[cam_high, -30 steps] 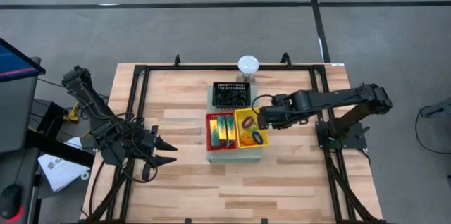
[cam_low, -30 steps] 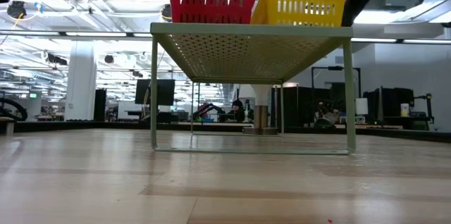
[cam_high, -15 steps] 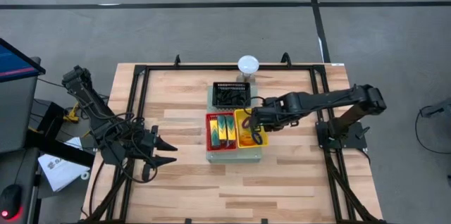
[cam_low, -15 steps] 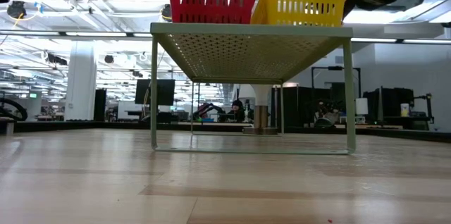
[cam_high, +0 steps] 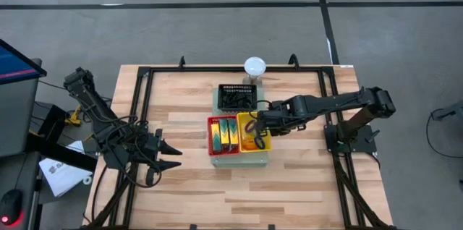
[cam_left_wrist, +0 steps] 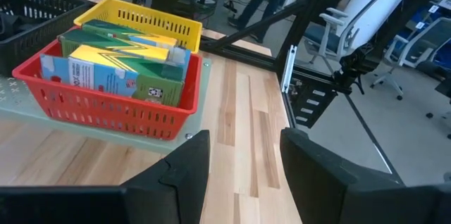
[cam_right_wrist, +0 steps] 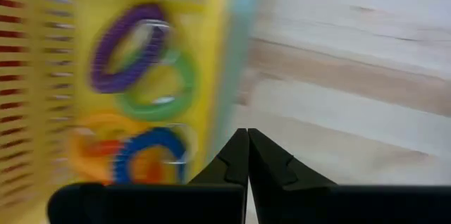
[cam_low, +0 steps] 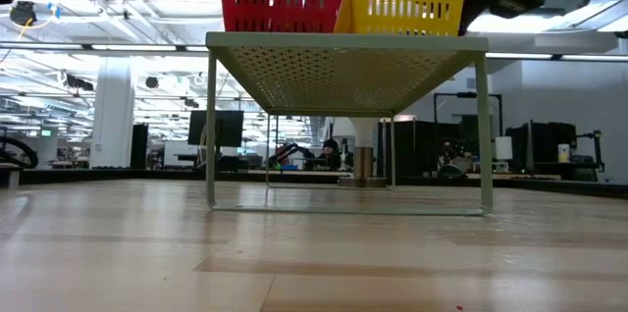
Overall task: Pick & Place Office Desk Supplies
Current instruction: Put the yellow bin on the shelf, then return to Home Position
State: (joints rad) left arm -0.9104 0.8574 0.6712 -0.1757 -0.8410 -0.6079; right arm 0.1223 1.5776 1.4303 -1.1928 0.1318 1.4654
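Seemingly, band loops (cam_right_wrist: 137, 94) lie just beside right claw (cam_right_wrist: 247, 143).

You see two dark, near-black arms, each built from slim jointed links. The left arm (cam_high: 101, 125) carries loose black cables bundled around its lower links, and its gripper (cam_high: 168, 155) ends in two tapered, pointed black fingers (cam_left_wrist: 180, 175) with a matte, moulded finish. The right arm (cam_high: 340, 103) rises from a blocky dark base and has thicker housings at its joints. The fingers (cam_right_wrist: 236, 160) of the right gripper (cam_right_wrist: 247, 155) are likewise black, narrowing to thin tips.
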